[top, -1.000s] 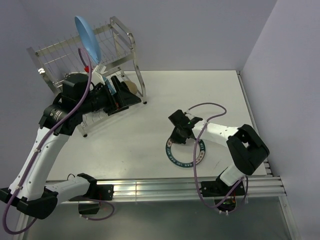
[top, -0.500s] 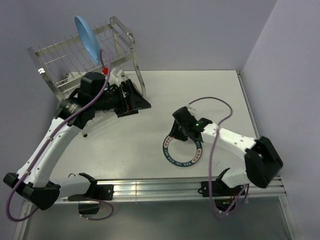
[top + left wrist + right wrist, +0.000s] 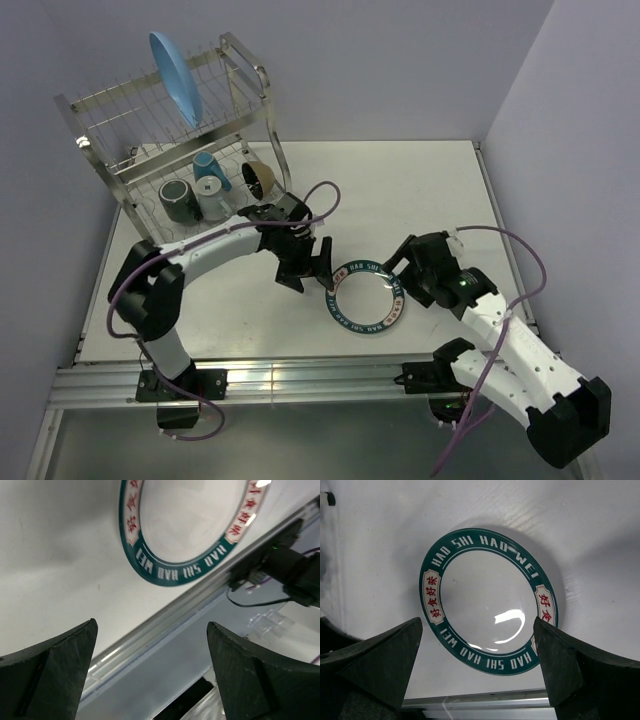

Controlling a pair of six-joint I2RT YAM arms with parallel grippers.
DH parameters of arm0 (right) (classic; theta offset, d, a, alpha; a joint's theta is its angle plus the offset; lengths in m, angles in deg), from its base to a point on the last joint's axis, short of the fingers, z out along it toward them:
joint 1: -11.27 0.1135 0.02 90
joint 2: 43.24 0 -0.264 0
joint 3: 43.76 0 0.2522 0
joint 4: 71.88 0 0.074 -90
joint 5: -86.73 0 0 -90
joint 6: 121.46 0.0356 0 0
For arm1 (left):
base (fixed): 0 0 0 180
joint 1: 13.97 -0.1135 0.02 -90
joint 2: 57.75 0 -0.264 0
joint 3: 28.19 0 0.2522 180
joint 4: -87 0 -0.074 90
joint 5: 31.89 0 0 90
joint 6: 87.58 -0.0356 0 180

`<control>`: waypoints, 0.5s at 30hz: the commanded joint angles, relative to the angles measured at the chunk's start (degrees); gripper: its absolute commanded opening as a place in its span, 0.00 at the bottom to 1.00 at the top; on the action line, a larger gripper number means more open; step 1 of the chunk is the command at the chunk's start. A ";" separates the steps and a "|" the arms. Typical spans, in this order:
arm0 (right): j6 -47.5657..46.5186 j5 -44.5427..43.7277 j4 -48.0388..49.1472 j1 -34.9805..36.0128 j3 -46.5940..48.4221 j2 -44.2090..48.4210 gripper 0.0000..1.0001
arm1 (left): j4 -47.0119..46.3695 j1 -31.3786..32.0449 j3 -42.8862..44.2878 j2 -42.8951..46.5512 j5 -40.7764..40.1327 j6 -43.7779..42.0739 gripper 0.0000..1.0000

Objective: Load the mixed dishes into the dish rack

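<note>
Left wrist, white plate (image 3: 190,520) cropped at top, left tool (image 3: 151,626) spread

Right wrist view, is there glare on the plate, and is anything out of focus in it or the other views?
Right wrist: the white plate carries a curved glint, lettering sharp, the right fingers soft. Left wrist: rim lettering slightly blurred, left fingers soft too. Top external: even light, faint shadows on the table.
</note>
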 commanded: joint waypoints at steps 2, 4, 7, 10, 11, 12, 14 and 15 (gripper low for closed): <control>2.73 -3.30 -4.19 -0.88 0.21 5.63 1.00 | -5.43 2.08 2.61 -6.11 0.80 -6.06 0.96; 2.47 -4.53 -5.25 -1.50 1.00 7.13 1.00 | -6.05 2.86 3.92 -10.23 1.06 -7.02 0.95; 2.03 -6.03 -6.48 -2.47 1.35 10.29 1.00 | -6.84 3.92 6.04 -14.81 0.46 -7.99 0.94; 1.76 -6.82 -6.84 -3.26 1.18 13.11 0.99 | -7.98 4.27 7.53 -18.08 0.44 -7.91 0.88; 1.59 -7.00 -6.92 -3.43 1.18 14.07 0.99 | -10.07 4.36 7.53 -18.43 0.80 -7.90 0.86; 1.41 -7.00 -7.01 -3.61 1.18 14.52 0.99 | -11.49 4.45 6.93 -18.78 1.15 -7.47 0.84; 1.15 -7.09 -7.10 -3.96 1.18 15.31 0.99 | -14.21 4.45 6.04 -19.48 1.50 -6.76 0.79; 0.97 -7.18 -7.10 -4.14 1.26 15.40 0.99 | -16.58 4.36 5.34 -20.62 2.02 -6.41 0.76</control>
